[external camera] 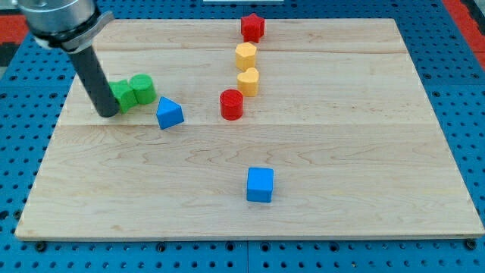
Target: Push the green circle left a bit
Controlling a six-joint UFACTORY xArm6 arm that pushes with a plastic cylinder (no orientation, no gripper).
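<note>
At the view's upper left, planted on the board (364, 144): my tip (107, 114), end of a dark rod slanting up to the arm's grey body at the top-left corner. No jaws to open or close, just the bare rod, holding nothing. Touching or nearly touching the left side of a green block (122, 95), shape unclear because partly hidden behind the rod. Pressed against that block's right side: the green circle (142, 89), a short upright cylinder, so separated from my tip by the other green block. Just below and right of the green circle, apart from it: a blue triangle (169, 114).

Farther right, near the middle of the board's upper half, a loose column running top to bottom: red block (252, 27) near the top edge, then yellow hexagon (245, 55), then a second yellow block (248, 81) touching or almost touching it, then red cylinder (231, 105) just below-left. Well apart from all of these, toward the bottom centre: blue cube (260, 184), alone. Around the board on every side: blue pegboard (455, 61).
</note>
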